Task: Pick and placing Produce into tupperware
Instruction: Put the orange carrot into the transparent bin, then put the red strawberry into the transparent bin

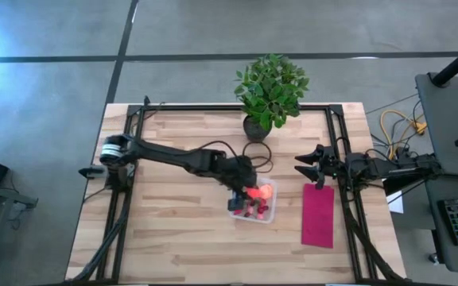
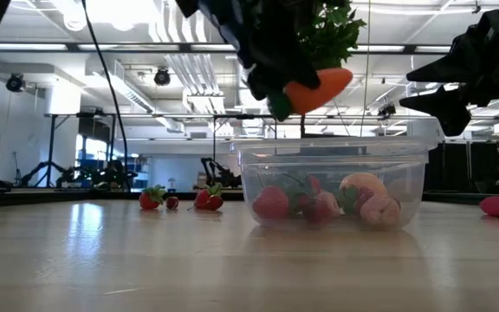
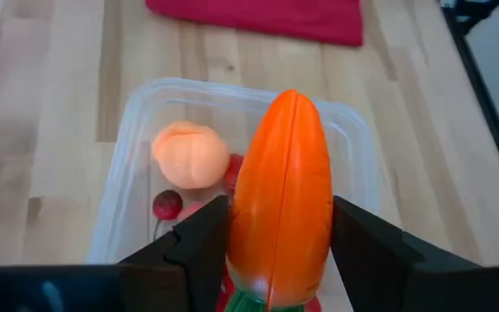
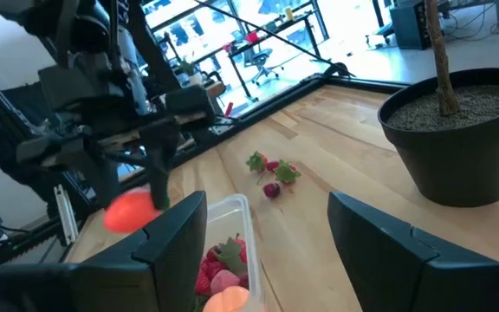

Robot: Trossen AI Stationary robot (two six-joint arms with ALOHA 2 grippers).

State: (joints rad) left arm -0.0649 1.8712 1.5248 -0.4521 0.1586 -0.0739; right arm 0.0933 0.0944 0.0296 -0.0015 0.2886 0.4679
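My left gripper (image 1: 245,191) hangs over the clear tupperware (image 1: 254,205) at the table's middle. It is shut on an orange-red piece with a green top (image 3: 280,173). The tupperware (image 2: 332,186) holds a round orange-pink fruit (image 3: 189,154) and several small red strawberry pieces (image 2: 271,201). A few more strawberry pieces (image 2: 206,198) lie on the table beyond the tupperware and also show in the right wrist view (image 4: 271,169). My right gripper (image 1: 302,164) is open and empty above the table's right side, near the magenta cloth. My left gripper pinches the orange-red piece by its two sides near the green-top end (image 3: 258,273) between its two fingers (image 3: 202,238). The fingers slant down from the table's left and lie across the piece. Its pointed end (image 2: 340,80) sticks out past the fingertips, clear above the tupperware.
A potted leafy plant (image 1: 269,91) stands at the far edge behind the tupperware. A flat magenta cloth (image 1: 318,214) lies to the tupperware's right. Black rails (image 1: 126,214) run along the table's left, right and far edges.
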